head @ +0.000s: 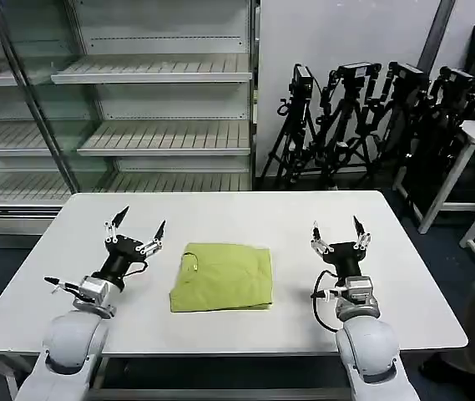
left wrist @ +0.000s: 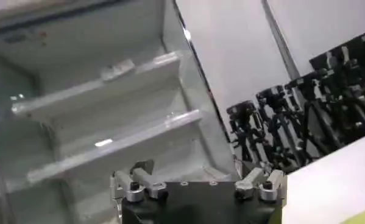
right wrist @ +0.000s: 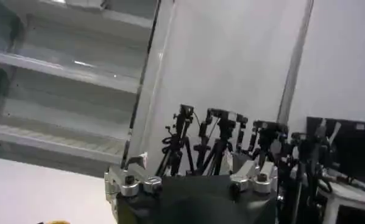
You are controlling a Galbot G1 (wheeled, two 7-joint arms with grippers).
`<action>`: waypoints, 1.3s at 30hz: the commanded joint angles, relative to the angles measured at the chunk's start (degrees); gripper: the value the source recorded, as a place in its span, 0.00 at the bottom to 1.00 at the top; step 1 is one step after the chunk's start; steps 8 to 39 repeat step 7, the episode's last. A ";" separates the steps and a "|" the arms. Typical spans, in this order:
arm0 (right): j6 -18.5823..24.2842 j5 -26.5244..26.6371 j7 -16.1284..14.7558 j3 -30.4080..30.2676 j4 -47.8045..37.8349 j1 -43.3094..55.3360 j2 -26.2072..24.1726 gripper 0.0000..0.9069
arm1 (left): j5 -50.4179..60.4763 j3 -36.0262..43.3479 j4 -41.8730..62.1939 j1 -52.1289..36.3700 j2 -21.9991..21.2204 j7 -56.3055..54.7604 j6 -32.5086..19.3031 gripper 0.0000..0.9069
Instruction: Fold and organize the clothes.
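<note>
Both grippers, left point(head: 139, 225) and right point(head: 337, 229), spread empty lower-frame; T-shirt point(head: 222, 277) folded centre. I'd square its edges.

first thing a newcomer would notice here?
The lime yellow-green T-shirt, already folded into a neat rectangle, lying at the middle of the white table. Next, the two tools raised on either side of it with fingers spread and empty: the left tool to its left, the right tool to its right. Behind the table, bare metal shelves and a cluster of black tripods against the wall.
</note>
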 commanded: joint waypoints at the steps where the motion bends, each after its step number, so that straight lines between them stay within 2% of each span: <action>1: 4.38 -4.90 -2.02 -0.70 -1.88 -1.27 3.06 1.00 | 7.70 -4.46 -1.59 8.18 -3.44 -1.02 -7.50 1.00; 7: 4.60 -5.15 -1.90 -0.77 -1.61 -1.48 3.02 1.00 | 2.97 -3.40 0.78 6.13 0.15 -0.80 -7.82 1.00; 39: 4.60 -5.15 -1.90 -0.77 -1.61 -1.48 3.02 1.00 | 2.97 -3.40 0.78 6.13 0.15 -0.80 -7.82 1.00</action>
